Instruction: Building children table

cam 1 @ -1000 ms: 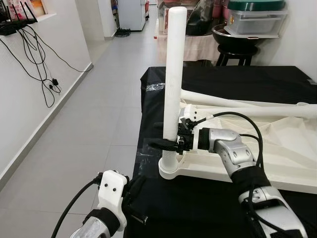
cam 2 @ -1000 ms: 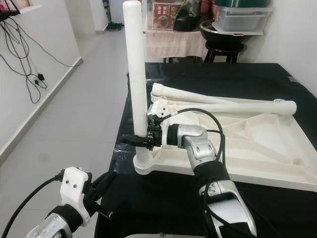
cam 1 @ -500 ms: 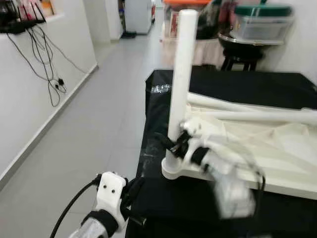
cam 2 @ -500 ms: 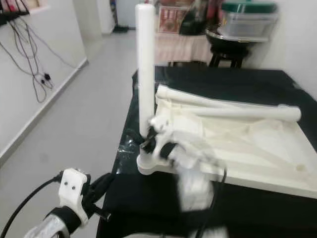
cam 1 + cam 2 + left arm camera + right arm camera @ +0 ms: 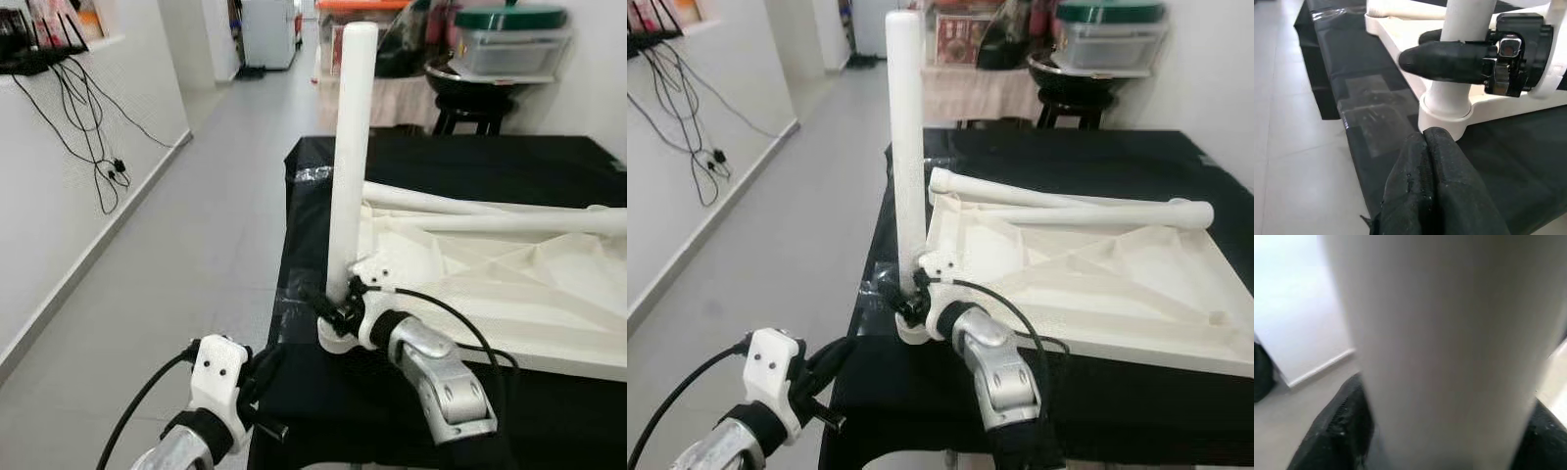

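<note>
Grey floor tiles are running along the left of the scene beside a white wall with dangling black cables (image 5: 73,137), and a worktop (image 5: 460,166) draped in black cloth is filling the right side. On it an upturned white children's tabletop (image 5: 509,284) is lying flat, underside up, with two loose white legs (image 5: 490,217) resting across its far part, their long axes running left to right.

At the tabletop's near-left corner, a third white leg (image 5: 348,157) is standing in its round socket (image 5: 1444,110), its long axis vertical and its free end pointing straight up, leaning only very slightly.

The right gripper (image 5: 331,305) is sitting low on this upright leg, just above the socket, reaching in from the right. Its black fingers (image 5: 1449,61) are lying on either side of the tube, open loosely around it, and in the right wrist view the pale tube is filling the space between the dark pads.

The left gripper (image 5: 1425,147) is hovering low at the near-left edge of the worktop, just in front of the socket. Its two fingers are pressed together, grasping nothing, their tips close to the socket's rim; whether they are touching it cannot be told.
</note>
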`<state>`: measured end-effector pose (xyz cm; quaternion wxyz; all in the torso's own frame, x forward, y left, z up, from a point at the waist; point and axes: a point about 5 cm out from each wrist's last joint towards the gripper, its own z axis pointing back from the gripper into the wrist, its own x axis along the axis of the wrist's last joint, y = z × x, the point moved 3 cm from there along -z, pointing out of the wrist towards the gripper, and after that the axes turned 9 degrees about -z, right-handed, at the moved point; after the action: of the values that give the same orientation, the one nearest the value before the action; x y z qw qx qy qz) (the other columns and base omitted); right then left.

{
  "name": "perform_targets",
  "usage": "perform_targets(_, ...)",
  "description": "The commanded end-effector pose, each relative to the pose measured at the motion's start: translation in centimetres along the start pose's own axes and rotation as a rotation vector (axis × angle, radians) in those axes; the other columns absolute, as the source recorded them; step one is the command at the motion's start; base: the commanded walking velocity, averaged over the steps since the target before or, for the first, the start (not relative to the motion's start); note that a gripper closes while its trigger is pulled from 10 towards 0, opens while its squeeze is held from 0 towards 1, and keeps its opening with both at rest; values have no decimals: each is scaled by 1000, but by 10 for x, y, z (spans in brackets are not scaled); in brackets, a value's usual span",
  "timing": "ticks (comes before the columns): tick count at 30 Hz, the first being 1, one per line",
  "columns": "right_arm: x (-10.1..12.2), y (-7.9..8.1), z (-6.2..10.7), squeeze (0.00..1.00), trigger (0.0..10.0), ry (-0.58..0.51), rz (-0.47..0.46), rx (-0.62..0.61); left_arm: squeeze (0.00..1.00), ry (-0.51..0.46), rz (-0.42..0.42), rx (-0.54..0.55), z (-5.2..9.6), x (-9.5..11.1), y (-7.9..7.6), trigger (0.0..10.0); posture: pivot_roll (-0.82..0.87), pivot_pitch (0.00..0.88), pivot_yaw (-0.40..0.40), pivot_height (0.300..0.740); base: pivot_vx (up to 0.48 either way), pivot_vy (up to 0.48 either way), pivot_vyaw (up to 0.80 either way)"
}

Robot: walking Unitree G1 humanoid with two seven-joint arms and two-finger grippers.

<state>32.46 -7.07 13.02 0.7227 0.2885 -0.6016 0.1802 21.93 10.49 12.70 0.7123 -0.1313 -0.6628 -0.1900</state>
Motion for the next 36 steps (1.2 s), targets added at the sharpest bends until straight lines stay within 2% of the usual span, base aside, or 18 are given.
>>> perform_targets(1, 6, 4, 1, 1000, 10000, -29, 4, 17, 0, 21, 4, 17, 0, -4, 3, 10000, 34, 20, -4, 740, 0, 0, 0)
perform_targets(3, 9, 7, 24, 1000, 10000, -66, 1, 3, 0, 6, -60, 105, -9, 0, 22, 10000, 6, 15, 7, 740, 0, 0, 0)
perform_targets(4, 9, 7, 24, 1000, 10000, -66, 1, 3, 0, 6, -60, 105, -9, 0, 22, 10000, 6, 15, 7, 740, 0, 0, 0)
perform_targets(5, 8, 7, 36, 1000, 10000, -67, 5, 13, 0, 3, -97, 147, -12, 1, 32, 10000, -9, 13, 13, 740, 0, 0, 0)
perform_targets(10, 1, 9, 58, 1000, 10000, -37, 16, 69, 0, 13, -133, 193, -17, 0, 43, 10000, -22, 10, 24, 740, 0, 0, 0)
perform_targets(11, -4, 10, 72, 984, 10000, 2, 35, 123, 0, 18, -140, 205, -17, -1, 46, 10000, -30, 7, 38, 740, 0, 0, 0)
perform_targets(12, -10, 9, 87, 706, 10000, 43, 41, 156, 0, 21, -143, 216, -17, -1, 49, 10000, -37, 5, 44, 740, 0, 0, 0)
perform_targets(13, -13, 9, 96, 706, 10000, 70, 44, 175, 0, 22, -144, 223, -17, -1, 50, 10000, -37, 5, 44, 740, 0, 0, 0)
perform_targets(14, -13, 9, 96, 706, 10000, 70, 44, 175, 0, 22, -144, 223, -17, -1, 50, 10000, -37, 5, 44, 740, 0, 0, 0)
perform_targets(15, -17, 4, 104, 129, 10000, 98, 47, 163, 0, 21, -142, 232, -16, -1, 52, 10000, -38, 2, 41, 740, 0, 0, 0)
perform_targets(16, -19, -1, 108, 0, 10000, 112, 50, 144, 0, 19, -146, 239, -16, 0, 55, 10000, -39, 0, 38, 740, 0, 0, 0)
perform_targets(20, -25, 1, 117, 0, 10000, 172, 49, 183, 0, 24, -171, 262, -15, -1, 59, 10000, -43, 0, 44, 740, 0, 0, 0)
perform_targets(23, -30, 24, 123, 0, 10000, 225, 44, 349, 0, 41, -212, 240, -18, -5, 56, 10000, -37, 0, 43, 740, 0, 0, 0)
perform_targets(25, -30, 27, 124, 0, 10000, 227, 37, 368, 0, 43, -222, 234, -19, -6, 55, 10000, -37, 0, 43, 740, 0, 0, 0)
perform_targets(27, -23, 32, 107, 0, 10000, 165, 8, 378, 0, 68, -253, 226, -20, -9, 56, 10000, -17, 0, 43, 740, -133, 383, 0)
perform_targets(29, -23, 32, 107, 0, 10000, 165, 8, 378, 0, 68, -253, 226, -20, -9, 56, 10000, -17, 0, 43, 740, -266, 401, 0)
perform_targets(32, -17, 41, 96, 0, 10000, 130, -22, 436, 0, 89, -295, 240, -22, -12, 59, 10000, -6, 0, 38, 740, -263, 406, 0)
perform_targets(36, -17, 41, 94, 0, 10000, 137, -22, 462, 0, 99, -311, 246, -24, -13, 60, 10000, -6, 0, 34, 740, -247, 415, 0)
